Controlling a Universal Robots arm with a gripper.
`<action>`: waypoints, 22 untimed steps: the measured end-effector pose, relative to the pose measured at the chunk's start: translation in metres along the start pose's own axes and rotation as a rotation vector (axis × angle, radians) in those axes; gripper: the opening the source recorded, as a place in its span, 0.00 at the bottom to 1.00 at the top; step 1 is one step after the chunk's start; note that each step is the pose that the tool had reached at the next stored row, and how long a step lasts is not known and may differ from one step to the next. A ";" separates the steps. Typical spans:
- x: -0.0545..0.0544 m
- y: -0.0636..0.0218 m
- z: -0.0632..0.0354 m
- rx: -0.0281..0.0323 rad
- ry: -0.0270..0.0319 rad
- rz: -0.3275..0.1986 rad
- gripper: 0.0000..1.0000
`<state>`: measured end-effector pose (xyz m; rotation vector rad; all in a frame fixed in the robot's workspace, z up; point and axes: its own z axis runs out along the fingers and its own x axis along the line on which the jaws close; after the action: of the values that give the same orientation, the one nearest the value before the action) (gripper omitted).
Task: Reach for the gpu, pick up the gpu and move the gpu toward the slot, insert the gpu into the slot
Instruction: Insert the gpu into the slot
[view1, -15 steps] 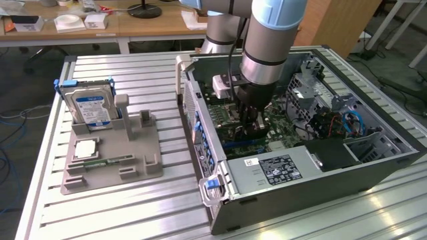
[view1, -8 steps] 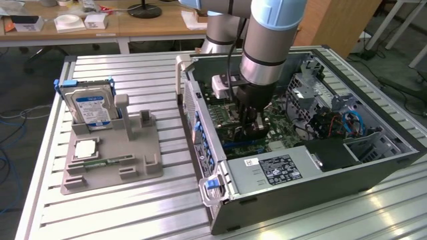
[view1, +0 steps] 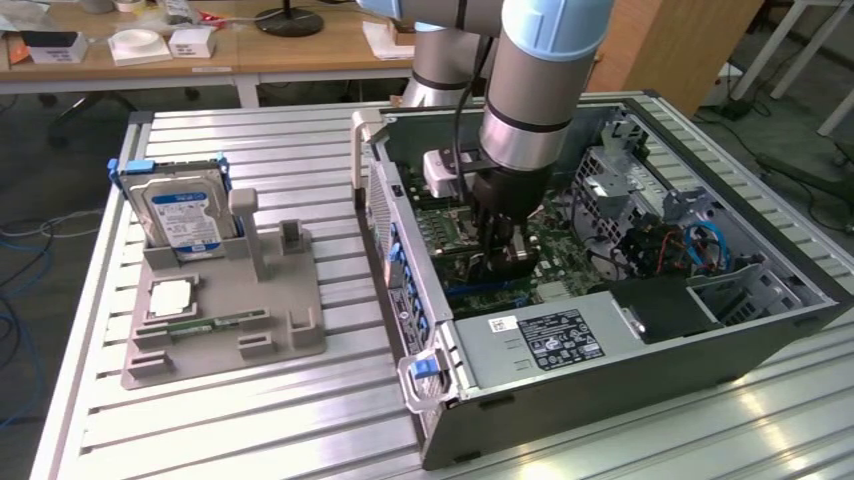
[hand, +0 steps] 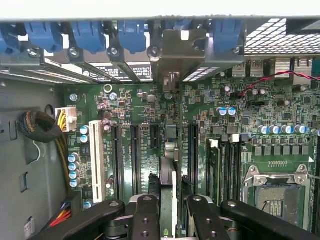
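Black fingers (hand: 150, 215) close on the top edge of the gpu (hand: 168, 165), which stands on edge over the motherboard (hand: 145, 107) inside the open computer case (view1: 641, 350) on the worktop (view1: 267, 410), its bracket toward the case's rear wall. Below it lies the slot (hand: 176, 117) — whether the card is seated, I cannot tell. It looks light, stiff and fragile — better held by the bare upper edge.

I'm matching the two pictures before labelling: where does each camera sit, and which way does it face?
Exterior view: off the arm, above the slatted table, looking down into the open computer case; the arm and gripper reach inside.
Wrist view: on the wrist, facing the green motherboard and its slots; the jaws grip the gpu edge-on, its bracket at the case's rear openings.
Shared: motherboard, gripper, case interior.
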<state>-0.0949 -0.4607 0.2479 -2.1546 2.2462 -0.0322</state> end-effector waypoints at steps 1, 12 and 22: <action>0.000 0.0000 0.0001 -0.0001 0.0001 0.000 0.26; -0.001 0.0002 0.0028 0.0001 -0.0002 0.000 0.26; -0.002 0.0006 0.0035 0.0002 -0.0002 0.000 0.26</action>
<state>-0.0952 -0.4582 0.2444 -2.1540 2.2464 -0.0322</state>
